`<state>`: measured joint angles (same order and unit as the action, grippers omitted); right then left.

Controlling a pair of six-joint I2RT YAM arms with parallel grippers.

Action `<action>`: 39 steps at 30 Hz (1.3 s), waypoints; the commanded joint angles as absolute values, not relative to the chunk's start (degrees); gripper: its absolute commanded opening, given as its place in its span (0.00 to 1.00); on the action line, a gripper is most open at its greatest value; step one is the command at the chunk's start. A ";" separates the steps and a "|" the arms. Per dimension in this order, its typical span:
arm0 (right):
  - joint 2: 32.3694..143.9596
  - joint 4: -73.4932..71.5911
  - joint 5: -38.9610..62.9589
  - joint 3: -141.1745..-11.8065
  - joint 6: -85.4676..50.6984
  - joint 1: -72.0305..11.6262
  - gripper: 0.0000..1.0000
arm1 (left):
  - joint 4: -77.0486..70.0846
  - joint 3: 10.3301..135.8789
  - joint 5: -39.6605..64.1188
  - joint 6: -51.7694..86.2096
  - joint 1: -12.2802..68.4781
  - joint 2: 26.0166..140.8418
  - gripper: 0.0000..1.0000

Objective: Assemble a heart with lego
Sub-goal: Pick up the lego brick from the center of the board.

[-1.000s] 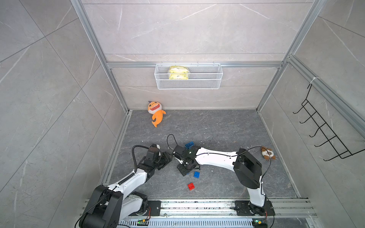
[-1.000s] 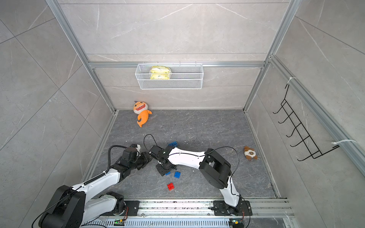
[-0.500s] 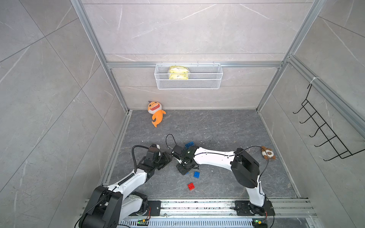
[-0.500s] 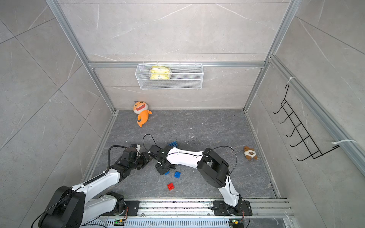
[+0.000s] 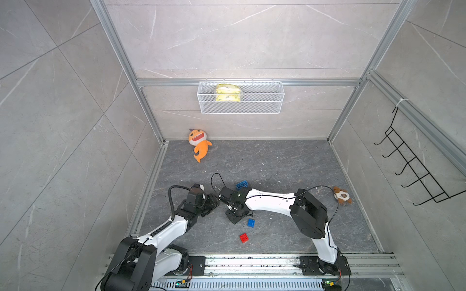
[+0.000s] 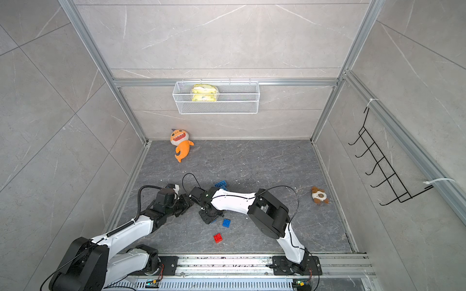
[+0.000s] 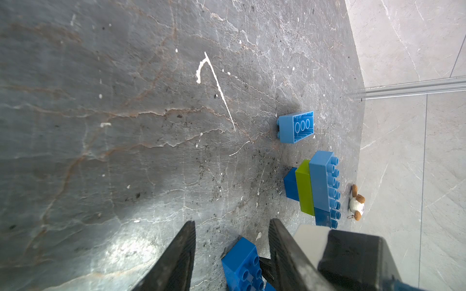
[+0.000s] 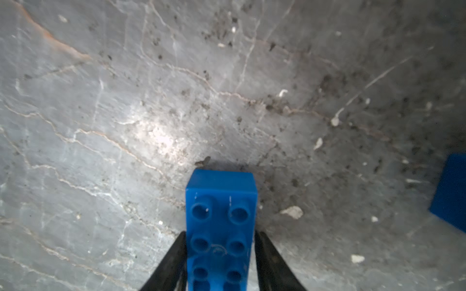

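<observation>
My right gripper (image 8: 220, 234) is shut on a long blue lego brick (image 8: 219, 201), studs facing the camera, low over the floor. The left wrist view shows this brick (image 7: 240, 262) between the spread fingers of my open left gripper (image 7: 232, 221), which do not touch it. Beyond lies the heart (image 7: 312, 186), a stepped cluster of blue bricks and a lime-green one. The right arm hides it in both top views. A blue brick (image 7: 296, 127) lies on its side. A small blue square (image 5: 251, 223) and a red square (image 5: 243, 237) lie loose. The two grippers (image 5: 213, 201) (image 5: 234, 216) nearly meet.
An orange plush fish (image 5: 199, 144) lies at the back left. A small brown-and-white plush (image 5: 341, 196) lies near the right wall. A white wire basket (image 5: 240, 107) hangs on the back wall and a black hook rack (image 5: 413, 166) on the right wall.
The right jaws have closed in on the long blue brick. The right arm has shifted slightly to the left. The left arm has stayed put.
</observation>
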<state>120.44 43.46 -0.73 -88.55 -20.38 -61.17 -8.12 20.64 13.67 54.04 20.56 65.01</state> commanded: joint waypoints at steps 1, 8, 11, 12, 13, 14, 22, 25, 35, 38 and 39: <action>120.50 44.35 -1.65 -90.09 -20.88 -61.48 0.48 | -8.88 20.10 14.59 53.88 20.19 64.34 0.50; 121.02 43.88 -1.80 -91.29 -21.18 -61.52 0.49 | -9.02 20.21 14.58 53.98 20.13 64.57 0.50; 121.38 44.20 -2.00 -91.83 -20.98 -61.52 0.47 | -8.99 20.30 14.67 53.93 20.17 64.78 0.50; 121.47 44.16 -2.02 -91.85 -20.94 -61.51 0.46 | -8.97 20.30 14.74 53.98 20.15 64.78 0.50; 121.55 44.12 -1.95 -91.84 -20.91 -61.52 0.45 | -8.98 20.18 14.76 53.93 20.13 64.80 0.50; 121.68 44.27 -1.85 -91.86 -20.85 -61.52 0.44 | -9.00 20.13 14.76 53.93 20.13 64.78 0.50; 122.64 44.93 -1.67 -91.84 -20.66 -61.51 0.43 | -9.12 20.12 14.59 53.94 20.14 64.86 0.50; 122.57 44.77 -1.59 -91.61 -20.74 -61.50 0.42 | -9.14 20.21 14.59 53.82 20.18 64.86 0.51; 119.73 45.13 -2.08 -91.55 -20.02 -61.44 0.31 | -9.44 20.43 15.16 53.88 20.16 65.32 0.51; 115.83 46.61 -3.43 -91.51 -18.76 -60.82 0.31 | -10.17 21.71 17.37 53.35 20.16 67.42 0.52; 114.26 46.96 -3.23 -91.11 -18.41 -60.14 0.31 | -10.82 22.46 18.46 53.02 20.18 68.79 0.54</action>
